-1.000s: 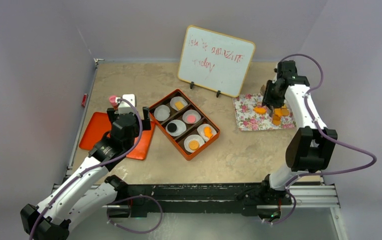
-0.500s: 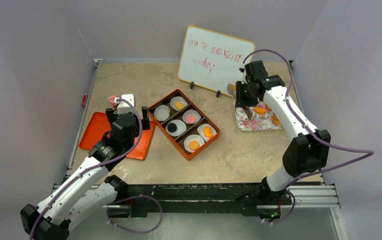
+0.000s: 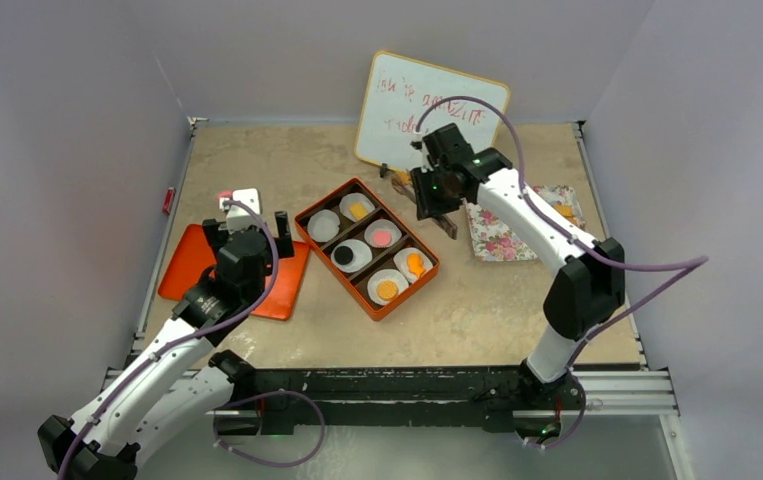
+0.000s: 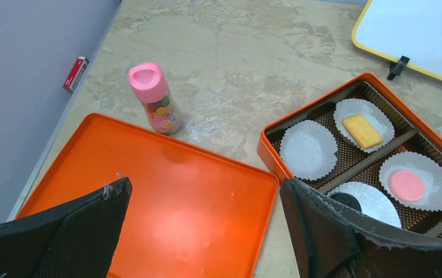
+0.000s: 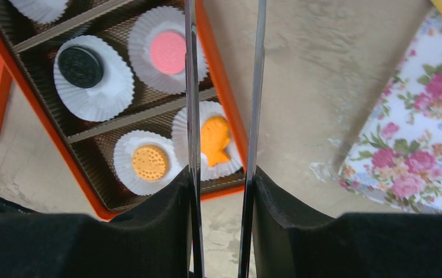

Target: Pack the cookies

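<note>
Leaving the flowered cloth [image 3: 502, 240] at the right of the overhead view, where it was working a second ago, the right arm is now reaching across to the centre of the frame, just to the upper right of the orange box [image 4: 267, 153].

The right tool [image 5: 221, 176] is clamping a pair of metal tongs [image 5: 191, 87], its black fingers pressing on the outer faces of the two blades. The blades are running out of the top of the wrist view above the box's right rim, so whether their tips are carrying anything cannot be told.

The cookies are sitting in white paper cups inside the box:
- a yellow rectangular cookie [image 4: 362, 130]
- a pink cookie [image 4: 406, 184]
- a black cookie [image 5: 79, 66]
- a round orange cookie [image 5: 150, 163]
- a fish-shaped cookie [image 5: 215, 139]

An orange piece [image 3: 564, 211] is lying on the cloth at the right edge of the overhead view.

The left tool [image 4: 204, 188] is hanging with its fingers spread wide, gripping nothing, above the orange lid [image 4: 149, 168] at the lower left. A pink-capped bottle [image 4: 154, 98] is standing upright on the surface [image 3: 477, 310] just beyond the lid's far edge. A whiteboard [image 3: 432, 115] is leaning at the top centre, behind the right tool.
</note>
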